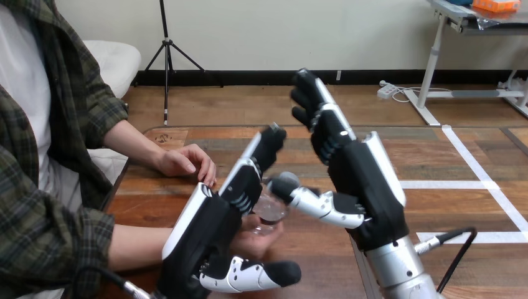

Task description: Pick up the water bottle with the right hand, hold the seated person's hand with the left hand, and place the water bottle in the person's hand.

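Note:
A small clear water bottle [270, 210] with a grey top stands in the person's hand [260, 242] near the table's middle front. My left hand [208, 230] lies over that hand from the left, fingers stretched forward past the bottle and thumb spread out below; no curl round the hand shows. My right hand [358, 174] is open just right of the bottle, fingers pointing up and away. Its thumb reaches left, and its tip is at the bottle's top.
The person sits at the left; their other hand [185, 161] rests on the wooden table [386, 149] near its far left corner. White tape lines [473, 184] cross the table's right side. A black cable [457, 249] runs beside my right forearm.

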Motion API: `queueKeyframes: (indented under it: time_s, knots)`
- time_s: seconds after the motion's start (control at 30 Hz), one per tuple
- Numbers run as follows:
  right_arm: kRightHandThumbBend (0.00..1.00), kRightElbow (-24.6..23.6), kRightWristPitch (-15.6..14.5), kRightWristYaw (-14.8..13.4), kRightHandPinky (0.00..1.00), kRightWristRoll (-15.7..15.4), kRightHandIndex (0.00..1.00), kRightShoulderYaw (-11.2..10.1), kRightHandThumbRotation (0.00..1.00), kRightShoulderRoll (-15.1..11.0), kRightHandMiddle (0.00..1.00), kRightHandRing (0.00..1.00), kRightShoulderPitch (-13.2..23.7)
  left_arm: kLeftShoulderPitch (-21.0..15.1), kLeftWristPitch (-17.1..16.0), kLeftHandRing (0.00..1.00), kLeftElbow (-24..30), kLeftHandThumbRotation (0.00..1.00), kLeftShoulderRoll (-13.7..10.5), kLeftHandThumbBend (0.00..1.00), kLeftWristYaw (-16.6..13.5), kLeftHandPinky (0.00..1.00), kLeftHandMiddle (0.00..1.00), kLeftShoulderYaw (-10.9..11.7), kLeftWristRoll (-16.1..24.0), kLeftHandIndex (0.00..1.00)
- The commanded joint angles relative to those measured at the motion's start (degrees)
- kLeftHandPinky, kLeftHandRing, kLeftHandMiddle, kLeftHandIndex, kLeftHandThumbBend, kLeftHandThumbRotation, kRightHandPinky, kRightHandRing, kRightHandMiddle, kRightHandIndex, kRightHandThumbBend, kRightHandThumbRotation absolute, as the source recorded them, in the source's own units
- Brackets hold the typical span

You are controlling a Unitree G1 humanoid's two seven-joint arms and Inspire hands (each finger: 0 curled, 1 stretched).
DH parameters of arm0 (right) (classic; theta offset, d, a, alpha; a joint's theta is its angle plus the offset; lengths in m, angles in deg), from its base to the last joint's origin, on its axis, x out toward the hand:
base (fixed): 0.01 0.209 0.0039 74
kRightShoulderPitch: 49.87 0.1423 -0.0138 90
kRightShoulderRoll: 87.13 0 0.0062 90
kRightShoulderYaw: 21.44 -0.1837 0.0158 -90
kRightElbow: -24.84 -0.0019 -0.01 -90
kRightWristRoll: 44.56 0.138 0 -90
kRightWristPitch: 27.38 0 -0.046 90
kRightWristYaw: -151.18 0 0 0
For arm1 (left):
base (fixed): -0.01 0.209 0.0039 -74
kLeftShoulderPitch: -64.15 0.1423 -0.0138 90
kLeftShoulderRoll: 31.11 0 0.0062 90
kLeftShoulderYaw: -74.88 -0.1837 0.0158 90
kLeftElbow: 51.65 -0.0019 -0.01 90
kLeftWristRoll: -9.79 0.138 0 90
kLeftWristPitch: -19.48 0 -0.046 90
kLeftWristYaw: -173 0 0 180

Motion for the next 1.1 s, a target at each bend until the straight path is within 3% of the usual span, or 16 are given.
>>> queueKeyframes:
  time_s: [0.0, 0.27, 0.43, 0.7, 1.07]
  knots:
    - [0.6, -0.83, 2.64, -2.14, 0.95, 0.98, 0.95, -1.14, 0.4, 2.64, 0.98, 0.97, 0.54, -2.43, -6.0, 1.0, -1.81, 0.65, 5.01, 1.0, -2.21, 1.0, 1.0, 2.56, 2.41, 1.0]
    - [0.5, -0.66, 4.99, -5.63, 0.91, -1.54, 0.92, -1.35, 0.49, 4.42, 0.95, 0.94, -0.26, -2.04, -8.95, 1.0, -4.13, 0.84, 9.47, 1.0, -5.82, 1.0, 1.0, 4.35, 6.9, 1.0]
    - [0.45, -0.68, 6.08, -6.47, 0.89, -1.28, 0.91, -0.75, 0.54, 5.17, 0.94, 0.93, -0.77, -1.96, -10.62, 1.0, -5.26, 0.95, 11.68, 0.97, -7.96, 1.0, 1.0, 5.29, 9.48, 1.0]
    - [0.4, -0.85, 7.31, -6.42, 0.9, -0.62, 0.9, -0.05, 0.6, 5.79, 0.94, 0.94, -1.49, -1.51, -10.8, 1.0, -5.01, 0.99, 12.88, 0.95, -9.81, 1.0, 1.0, 5.66, 11.45, 1.0]
    - [0.4, -1.3, 8.1, -6.81, 0.87, -1.06, 0.88, 0.28, 0.67, 6.18, 0.92, 0.92, -2.59, -1.78, -11.99, 1.0, -5.23, 1.0, 12.28, 0.98, -10.08, 1.0, 1.0, 4.99, 11.09, 1.0]
